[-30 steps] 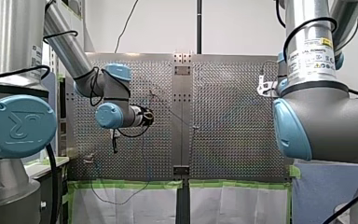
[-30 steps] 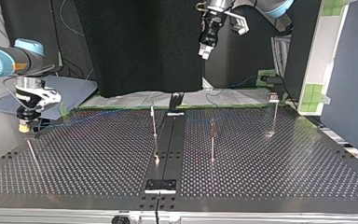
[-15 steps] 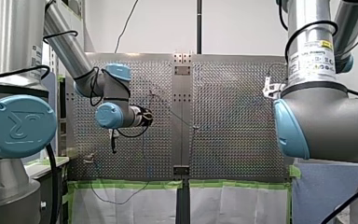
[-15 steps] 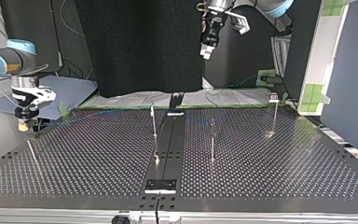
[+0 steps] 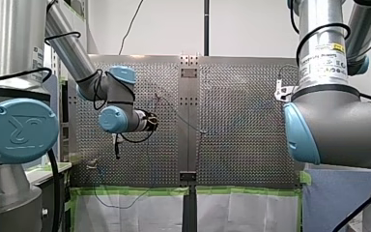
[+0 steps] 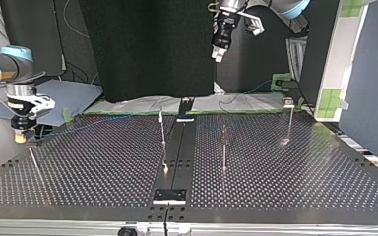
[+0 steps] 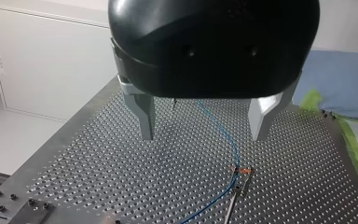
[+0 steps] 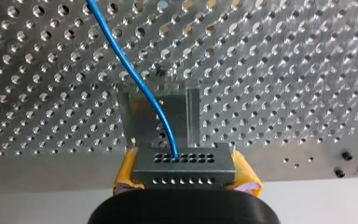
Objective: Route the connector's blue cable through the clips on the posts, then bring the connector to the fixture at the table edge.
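My right gripper (image 8: 185, 179) has yellow pads and is shut on the grey connector (image 8: 185, 164). The blue cable (image 8: 135, 79) rises from the connector's top and runs off across the perforated table. Just ahead of the connector stands the metal fixture (image 8: 161, 119), close to the table edge. In the top view my right gripper (image 6: 18, 136) hangs low at the table's left edge. My left gripper (image 7: 203, 136) is open and holds nothing, high above the table's far side (image 6: 218, 53). Below it the blue cable (image 7: 223, 135) passes a clip on a post (image 7: 239, 173).
Thin posts stand on the table in the top view: one (image 6: 162, 129) beside the central black rail (image 6: 177, 152), one (image 6: 224, 147) just to its right, one (image 6: 289, 120) at the far right. A slanted rod (image 6: 34, 162) lies near my right gripper.
My right gripper has carried the connector further toward the top view's left edge. My left arm has stayed where it was.
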Robot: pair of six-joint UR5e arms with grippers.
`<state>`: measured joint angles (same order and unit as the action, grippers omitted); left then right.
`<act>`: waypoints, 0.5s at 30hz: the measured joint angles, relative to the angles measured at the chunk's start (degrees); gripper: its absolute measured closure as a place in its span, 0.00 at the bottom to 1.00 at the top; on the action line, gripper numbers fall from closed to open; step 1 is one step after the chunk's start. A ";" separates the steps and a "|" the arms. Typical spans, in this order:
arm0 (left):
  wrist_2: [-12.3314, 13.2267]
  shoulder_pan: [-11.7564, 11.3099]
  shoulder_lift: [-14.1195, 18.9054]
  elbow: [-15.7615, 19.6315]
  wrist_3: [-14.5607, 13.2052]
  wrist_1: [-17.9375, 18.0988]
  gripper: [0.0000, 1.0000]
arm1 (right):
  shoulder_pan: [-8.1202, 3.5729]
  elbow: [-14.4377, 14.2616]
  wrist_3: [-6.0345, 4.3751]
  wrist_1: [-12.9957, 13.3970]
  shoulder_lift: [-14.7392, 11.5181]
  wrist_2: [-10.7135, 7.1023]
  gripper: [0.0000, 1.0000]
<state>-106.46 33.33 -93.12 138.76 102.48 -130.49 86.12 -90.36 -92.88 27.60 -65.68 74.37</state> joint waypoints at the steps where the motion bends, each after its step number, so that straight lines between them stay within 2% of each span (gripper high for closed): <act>1: 0.01 0.00 0.00 0.00 0.00 -0.01 0.01 | -0.01 0.08 0.16 0.08 0.05 -0.32 1.00; 8: 0.02 0.00 -0.01 0.00 0.00 0.03 0.01 | -0.04 0.29 0.63 0.50 0.62 -2.22 1.00; 15: 0.04 0.00 -0.06 0.00 0.00 -0.02 0.01 | -0.08 0.54 0.68 0.26 1.55 -2.77 1.00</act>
<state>-106.42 33.33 -93.18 138.76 102.48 -130.51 86.03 -89.82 -92.20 27.87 -64.14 71.60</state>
